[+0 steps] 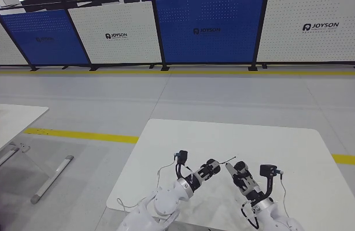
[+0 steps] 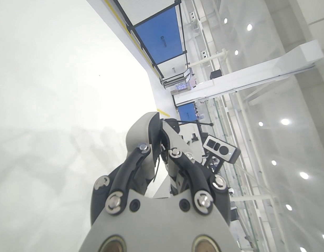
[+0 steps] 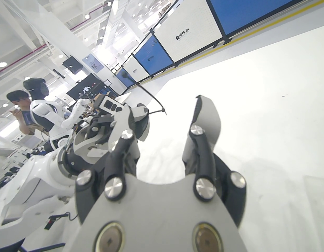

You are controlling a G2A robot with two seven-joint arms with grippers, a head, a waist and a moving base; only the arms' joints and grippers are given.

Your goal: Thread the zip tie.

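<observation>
A thin black zip tie (image 1: 227, 159) sticks out from the tips of my left gripper (image 1: 212, 168), which is shut on one end of it. In the left wrist view the shut gripper (image 2: 160, 119) pinches the strap, and the zip tie (image 2: 196, 123) sticks out sideways to the right of the tips. Seen from the right wrist, the zip tie (image 3: 148, 94) curves up and away from a small knot or bend beside the left gripper (image 3: 141, 117). My right gripper (image 3: 164, 110) stands open close beside it with nothing gripped. From above, the right gripper (image 1: 231, 168) sits just right of the left one.
Both arms hover over the near part of a white table (image 1: 281, 138). A second white table (image 1: 10, 118) stands to the left across the floor. Blue and white partition panels (image 1: 206, 32) line the far side behind a yellow floor line (image 1: 79, 135).
</observation>
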